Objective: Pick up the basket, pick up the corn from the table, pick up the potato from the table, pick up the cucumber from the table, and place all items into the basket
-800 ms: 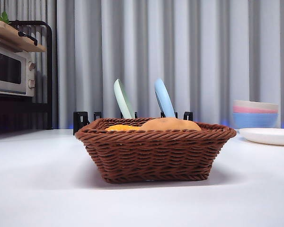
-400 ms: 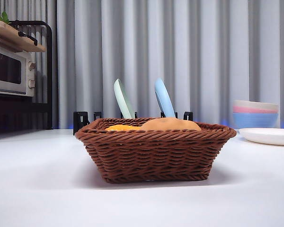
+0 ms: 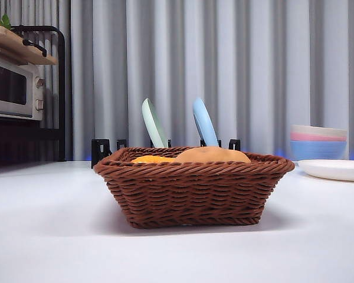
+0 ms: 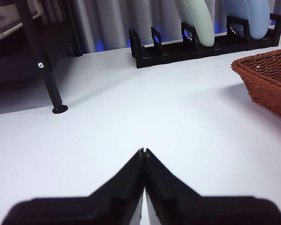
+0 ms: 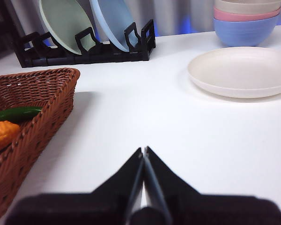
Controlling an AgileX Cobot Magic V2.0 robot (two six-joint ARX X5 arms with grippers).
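Observation:
The brown wicker basket [image 3: 194,187] stands on the white table [image 3: 47,236] in the middle of the front view. Over its rim show the tan potato [image 3: 212,155] and a bit of the orange corn [image 3: 152,159]. In the right wrist view the basket [image 5: 33,108] holds the green cucumber [image 5: 15,114] and the corn [image 5: 2,133]. My right gripper [image 5: 144,152] is shut and empty, over bare table beside the basket. My left gripper [image 4: 143,153] is shut and empty too, off the basket's [image 4: 269,79] other side. Neither gripper appears in the front view.
A black dish rack [image 3: 165,144] with a green plate [image 3: 154,124] and a blue plate [image 3: 204,122] stands behind the basket. Stacked bowls [image 3: 318,141] and a white plate [image 3: 336,169] sit at the right. A microwave [image 3: 12,88] on a black shelf frame [image 4: 51,79] is at the left.

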